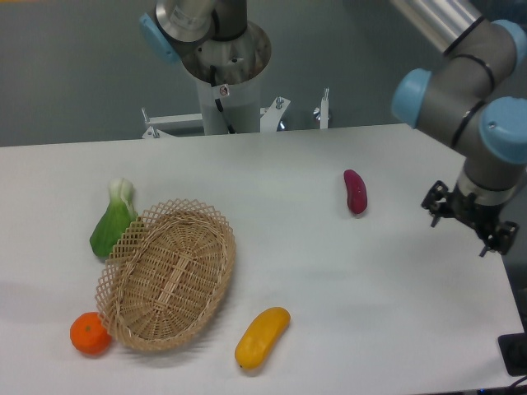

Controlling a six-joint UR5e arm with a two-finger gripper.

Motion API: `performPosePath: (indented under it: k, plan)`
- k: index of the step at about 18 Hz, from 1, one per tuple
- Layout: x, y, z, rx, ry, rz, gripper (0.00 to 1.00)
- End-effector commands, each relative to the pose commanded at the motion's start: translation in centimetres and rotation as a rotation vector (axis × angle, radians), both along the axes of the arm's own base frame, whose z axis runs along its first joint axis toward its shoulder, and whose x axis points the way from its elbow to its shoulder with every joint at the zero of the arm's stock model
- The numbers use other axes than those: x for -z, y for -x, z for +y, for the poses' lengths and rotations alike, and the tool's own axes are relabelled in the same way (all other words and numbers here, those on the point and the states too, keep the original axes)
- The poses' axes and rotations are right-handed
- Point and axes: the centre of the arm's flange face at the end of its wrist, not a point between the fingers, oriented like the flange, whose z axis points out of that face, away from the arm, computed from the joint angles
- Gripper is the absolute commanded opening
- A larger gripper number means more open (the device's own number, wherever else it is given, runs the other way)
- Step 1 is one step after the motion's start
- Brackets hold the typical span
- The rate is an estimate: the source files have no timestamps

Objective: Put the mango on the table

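1. The mango [262, 337] lies flat on the table [280, 247], just to the lower right of the wicker basket [167, 276] and apart from it, close to the table's front edge
2. The gripper [468, 227] hangs far to the right of the basket, at the table's right edge; its fingers stand apart and hold nothing
3. Open white surface runs from the basket's right rim across to the gripper — only a dark red-purple vegetable [355, 191] lies in that stretch, up and to the right of the basket
4. An orange [89, 333] sits touching or nearly touching the basket's lower left rim; which one cannot be told
5. A green leafy vegetable [113, 220] lies at the basket's upper left rim — its lower end is hidden behind the weave
6. The arm's upper links are cut off at the top and right borders
7. The fingertips are dark and small; their exact gap is hard to make out
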Motion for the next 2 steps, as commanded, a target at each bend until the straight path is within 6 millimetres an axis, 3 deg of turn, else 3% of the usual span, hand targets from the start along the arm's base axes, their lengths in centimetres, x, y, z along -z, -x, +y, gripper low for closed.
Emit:
performPosePath:
  k: [2]
  plan:
    - [0.15, 0.49, -0.72, 0.010, -0.003, -0.002, 1.00]
